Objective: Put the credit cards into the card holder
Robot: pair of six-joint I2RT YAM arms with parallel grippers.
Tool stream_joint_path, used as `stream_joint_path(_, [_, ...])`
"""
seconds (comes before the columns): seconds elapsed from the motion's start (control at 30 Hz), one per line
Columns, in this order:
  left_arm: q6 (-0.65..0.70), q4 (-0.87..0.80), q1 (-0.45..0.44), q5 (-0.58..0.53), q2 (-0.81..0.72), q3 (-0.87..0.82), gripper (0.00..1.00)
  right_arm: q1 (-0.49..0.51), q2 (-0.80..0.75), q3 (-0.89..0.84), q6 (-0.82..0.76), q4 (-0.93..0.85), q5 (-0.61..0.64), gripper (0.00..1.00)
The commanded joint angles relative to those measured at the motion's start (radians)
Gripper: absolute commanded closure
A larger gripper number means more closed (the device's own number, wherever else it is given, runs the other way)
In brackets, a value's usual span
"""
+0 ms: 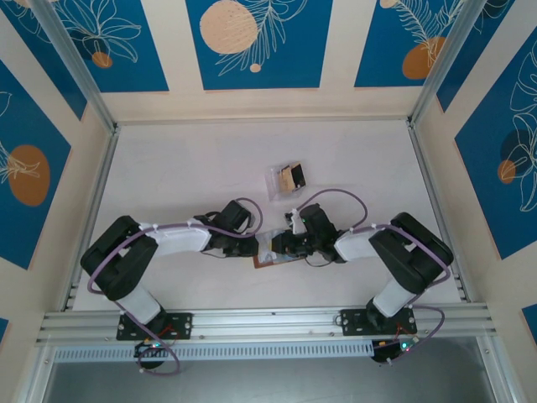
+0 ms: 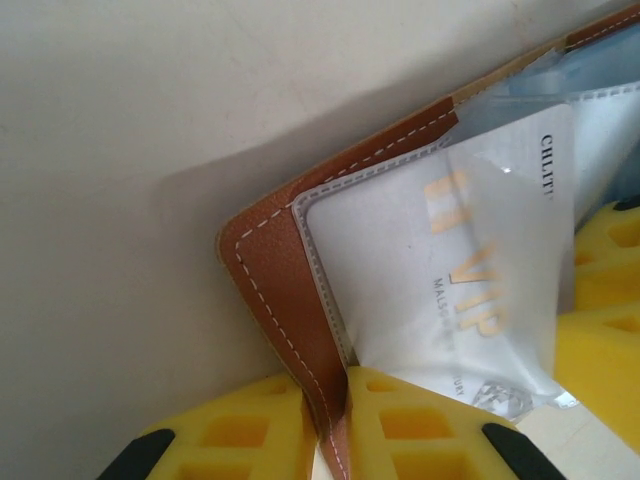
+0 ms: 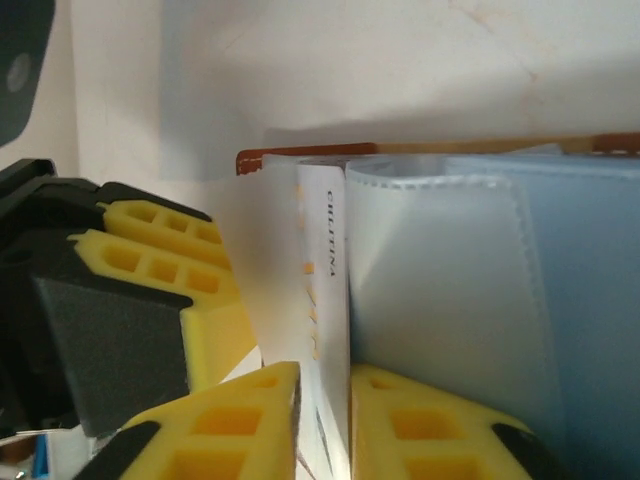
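**Now: card being seated in holder**

Top view: both arms reach inward with forearms low. Their wrists meet over the card holder (image 1: 270, 254) at the table's near middle, with the left gripper (image 1: 254, 246) and right gripper (image 1: 284, 245) close together. The clear box (image 1: 288, 179) sits beyond them, apart.

Left wrist: jaws are clamped on the holder's brown leather edge, pinning it open. A white VIP credit card (image 2: 440, 270) lies inside the holder.

Right wrist: fingers closely flank the card's edge beside a pale-blue pocket (image 3: 450, 300). Whether they are pinching it or have let go, I cannot tell.

Judgement: this is the insertion step. The next move calls for a clean release and a straight retreat, without dragging the card out.
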Motion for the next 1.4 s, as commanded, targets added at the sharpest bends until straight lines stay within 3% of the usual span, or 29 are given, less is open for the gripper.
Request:
stream_joint_path(0.0, [-0.004, -0.075, 0.006, -0.084, 0.048, -0.054, 0.85, 0.030, -0.063, 0.058, -0.086, -0.279, 0.096, 0.70])
stream_joint_path(0.13, [-0.002, -0.064, 0.005, -0.083, 0.053, -0.057, 0.85, 0.029, -0.131, 0.120, -0.155, -0.454, 0.143, 0.64])
stream_joint_path(0.3, [0.005, -0.057, 0.006, -0.079, 0.057, -0.057, 0.85, 0.026, -0.168, 0.210, -0.235, -0.640, 0.223, 0.65])
stream_joint_path(0.43, [0.008, -0.047, 0.005, -0.075, 0.057, -0.058, 0.85, 0.024, -0.138, 0.297, -0.291, -0.747, 0.311, 0.68])
stream_joint_path(0.57, [0.010, -0.037, 0.005, -0.070, 0.057, -0.063, 0.85, 0.026, -0.084, 0.372, -0.331, -0.816, 0.401, 0.64])
stream_joint_path(0.77, [0.011, -0.031, 0.005, -0.069, 0.050, -0.071, 0.85, 0.030, -0.005, 0.431, -0.366, -0.845, 0.458, 0.58])
stream_joint_path(1.13, [0.019, -0.033, 0.005, -0.069, 0.045, -0.070, 0.86, 0.074, 0.114, 0.451, -0.363, -0.856, 0.561, 0.57])
stream_joint_path(1.37, [0.022, -0.040, 0.005, -0.072, 0.036, -0.069, 0.86, 0.107, 0.153, 0.442, -0.331, -0.888, 0.632, 0.71])
